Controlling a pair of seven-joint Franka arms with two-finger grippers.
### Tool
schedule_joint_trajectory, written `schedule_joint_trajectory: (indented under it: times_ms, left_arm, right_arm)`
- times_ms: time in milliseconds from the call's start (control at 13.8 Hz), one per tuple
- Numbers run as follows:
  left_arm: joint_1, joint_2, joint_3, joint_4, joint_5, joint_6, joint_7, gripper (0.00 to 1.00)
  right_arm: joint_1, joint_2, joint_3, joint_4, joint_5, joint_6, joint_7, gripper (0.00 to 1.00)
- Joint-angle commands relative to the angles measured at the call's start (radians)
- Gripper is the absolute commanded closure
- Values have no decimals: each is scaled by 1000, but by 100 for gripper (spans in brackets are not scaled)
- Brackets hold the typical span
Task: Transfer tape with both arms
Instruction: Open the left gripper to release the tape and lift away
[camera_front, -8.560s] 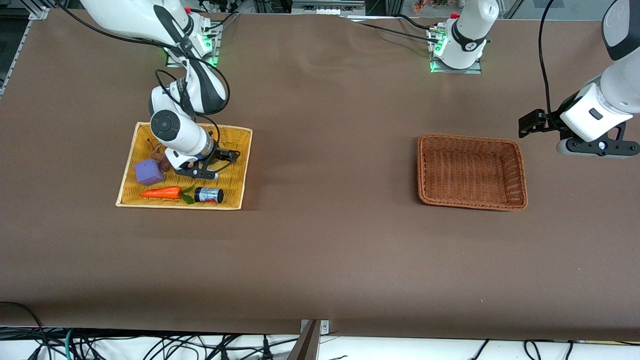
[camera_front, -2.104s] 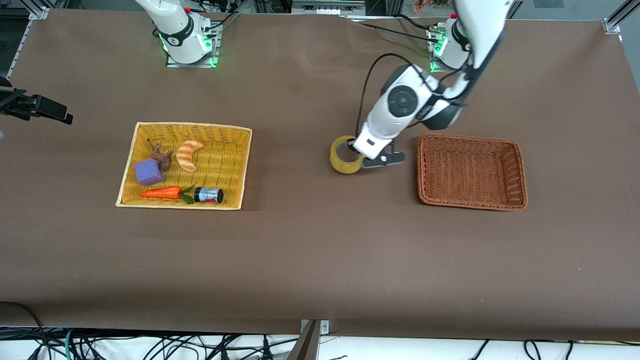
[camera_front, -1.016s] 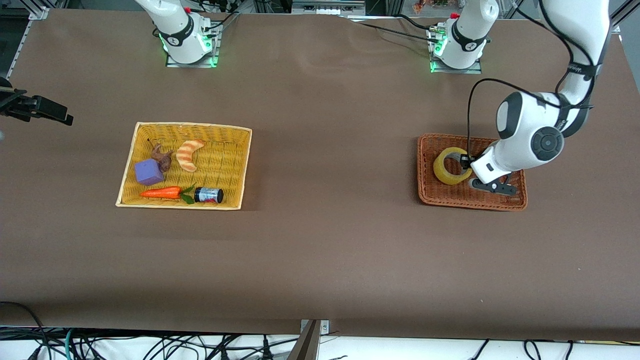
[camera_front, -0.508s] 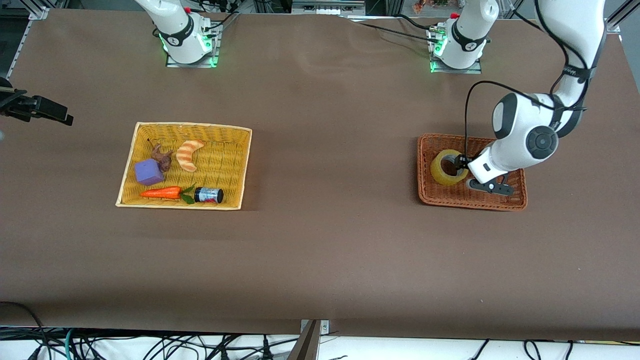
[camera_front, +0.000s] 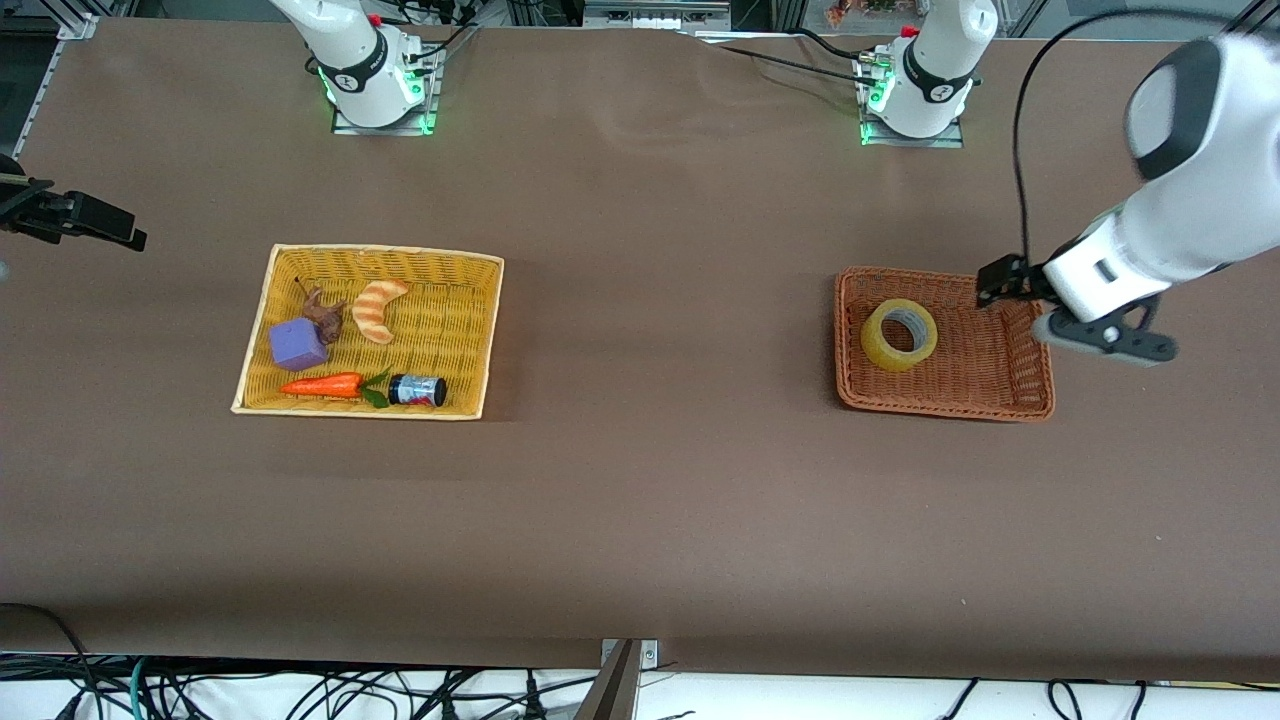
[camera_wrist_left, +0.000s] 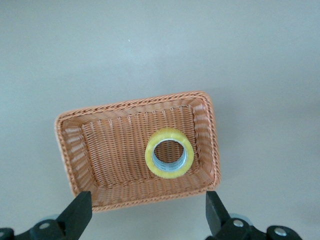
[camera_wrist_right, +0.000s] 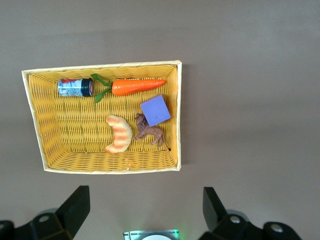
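Note:
The tape (camera_front: 899, 334), a yellowish ring with a grey core, lies flat in the brown wicker basket (camera_front: 1010, 400), toward its end nearer the right arm. The left wrist view also shows the tape (camera_wrist_left: 169, 153) on the floor of the basket (camera_wrist_left: 75, 150). My left gripper (camera_front: 1100, 340) hangs open and empty high above the basket, its two black fingertips (camera_wrist_left: 80, 207) spread wide with nothing between them. My right gripper (camera_front: 60, 215) waits open and empty at the right arm's end of the table, up over the bare table beside the yellow tray (camera_wrist_right: 102, 169).
The yellow tray (camera_front: 480, 330) holds a striped croissant toy (camera_front: 376, 309), a purple cube (camera_front: 297, 344), a small brown figure (camera_front: 322, 309), a carrot (camera_front: 322, 385) and a small jar (camera_front: 417, 389). Both bases (camera_front: 378, 75) stand along the table's edge farthest from the front camera.
The left gripper opened and let go of the tape, which now lies in the basket. The left arm then rose and drew back toward its end of the table. The right arm has risen from the yellow tray and drawn back.

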Motion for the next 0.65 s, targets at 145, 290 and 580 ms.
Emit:
schedule_joint_trajectory:
  times_ms: [145, 290, 580]
  left_arm:
    - [-13, 27, 4, 174, 70, -142, 11, 0]
    - [-13, 26, 7, 174, 69, -143, 11, 0]
    - [-13, 12, 7, 171, 69, -149, 9, 0]
  right_arm:
    - [-8, 6, 6, 19, 0, -4, -10, 0]
    - [-8, 6, 8, 18, 0, -4, -10, 0]
    - [-8, 6, 6, 18, 1, -4, -8, 0]
